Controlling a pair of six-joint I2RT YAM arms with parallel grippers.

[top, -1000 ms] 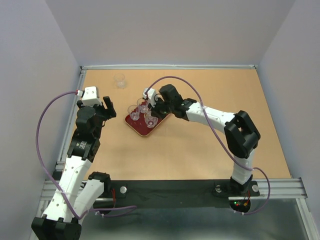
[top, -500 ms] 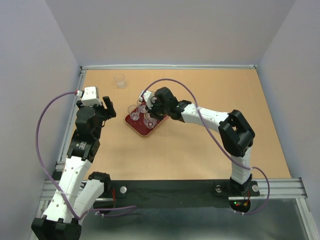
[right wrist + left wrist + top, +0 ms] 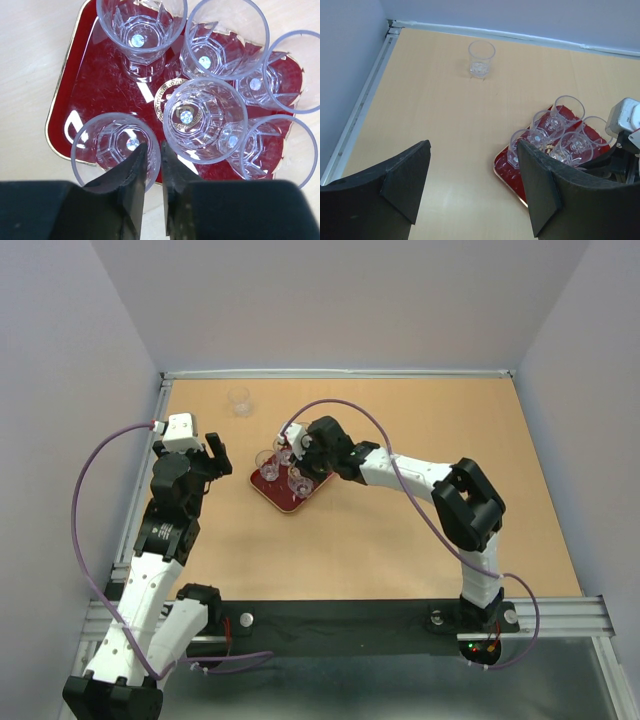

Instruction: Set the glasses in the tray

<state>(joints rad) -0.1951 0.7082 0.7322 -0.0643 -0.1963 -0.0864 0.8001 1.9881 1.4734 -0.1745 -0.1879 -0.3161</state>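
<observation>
Tray: a dark red tray (image 3: pixel 100 85) is seen left of centre on the tan table (image 3: pixel 400 540), set at an angle. Its top edge is partly cut off in the right wrist view.
Glasses over tray: six clear glasses (image 3: pixel 225 40) are counted from the right wrist view, crowded together. Their rims overlap, so it cannot be told whether they touch. In the top view they are too small to count.
Emblem: a gold emblem (image 3: pixel 167 95) is partly covered by the centre glass.
Right gripper: the right gripper (image 3: pixel 154 152) is narrowed to a slit. The wall of the held glass (image 3: pixel 112 150) is pinched between its fingers at the tray's near edge. Whether that glass's base rests on the tray cannot be told.
Left gripper: the left gripper (image 3: pixel 472 165) is spread wide with nothing between its fingers, well left of the tray. Part of the tray is hidden behind one finger.
Lone glass: a lone glass (image 3: pixel 481 58) is stood upright near the far left corner, well apart from the tray.
</observation>
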